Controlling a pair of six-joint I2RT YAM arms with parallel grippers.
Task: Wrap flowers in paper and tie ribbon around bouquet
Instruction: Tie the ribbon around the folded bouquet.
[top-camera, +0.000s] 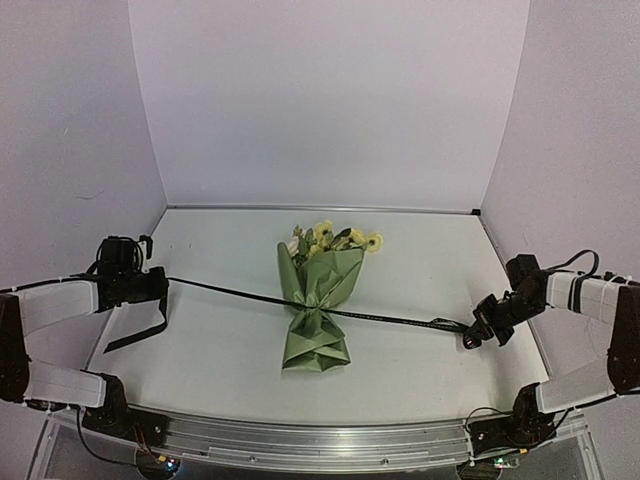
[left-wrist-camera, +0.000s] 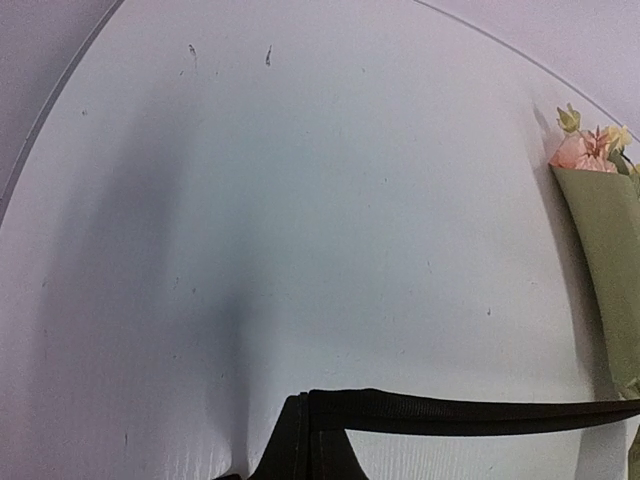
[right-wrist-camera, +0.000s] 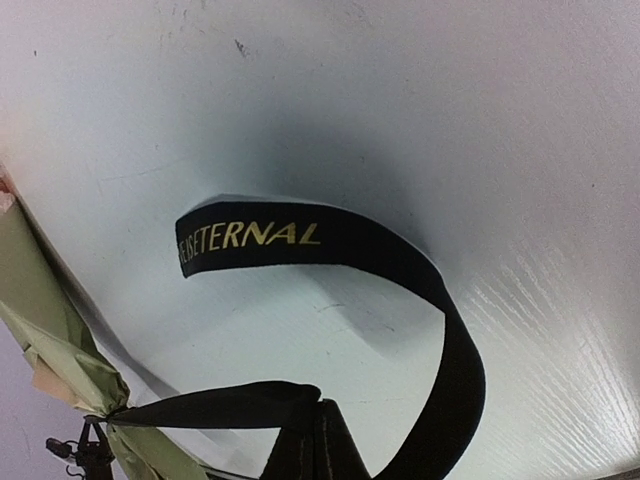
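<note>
Only writing we can read is gold "ETERNAL" on the ribbon (right-wrist-camera: 250, 237), on the loop curling in the right wrist view. Left gripper (top-camera: 150, 287) sits low at the table's (top-camera: 220, 360) left edge, clamped tight on the ribbon. It runs taut across the bouquet (top-camera: 318, 300) lying mid-table to the right gripper (top-camera: 478, 332), also pinched closed on it.

Top external: high above the near edge of the bench (top-camera: 220, 350), facing its far edge, distant; whole bench in frame. Left wrist: low and close over the bench's left side, facing down and toward the far edge, the ribbon (left-wrist-camera: 450, 412) running to the bouquet (left-wrist-camera: 608, 250) at frame right. Right wrist: very close, facing down at the bench, the same ribbon running to frame left. All three share ribbon and bouquet.
</note>
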